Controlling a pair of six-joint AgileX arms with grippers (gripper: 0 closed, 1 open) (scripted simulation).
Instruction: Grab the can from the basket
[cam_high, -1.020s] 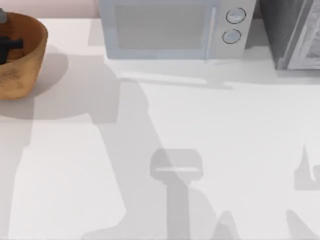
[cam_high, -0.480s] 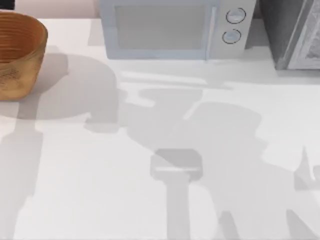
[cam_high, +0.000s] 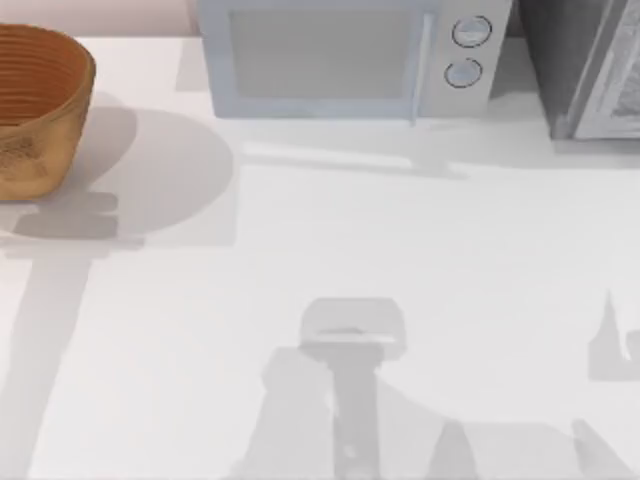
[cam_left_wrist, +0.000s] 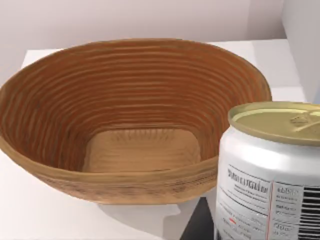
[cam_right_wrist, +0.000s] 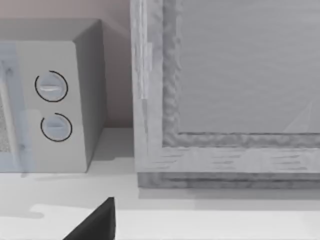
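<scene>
— Where is the can (cam_left_wrist: 270, 165)?

— In the left wrist view it is upright and close to the camera, outside the basket (cam_left_wrist: 60, 100). Its white side is overlapping the near rim, and its olive-yellow top is rising about level with the rim's right end.

— Is the left gripper (cam_left_wrist: 199, 227) pinching it?

— Yes. A dark sliver is showing just beside the can's lower side.

— How is that arm posing?

— Its wrist is tilting down toward the basket, looking aslant into the ribbed bowl and onto its flat floor.

— And the basket itself?

— It is resting at the bench's (cam_high: 400, 250) far left corner in the top view, and a shadow is lying on the bench just beside it. A microwave (cam_high: 330, 60) is standing along the back edge, well apart from it, with a grey box (cam_high: 590, 70) at the far right.

— What is the right arm doing?

— It is facing the microwave's two dials (cam_right_wrist: 51, 86) and the grey box from low over the bench. A dark wedge of the right gripper (cam_right_wrist: 95, 225) is poking into its wrist view; I cannot tell its state.
</scene>
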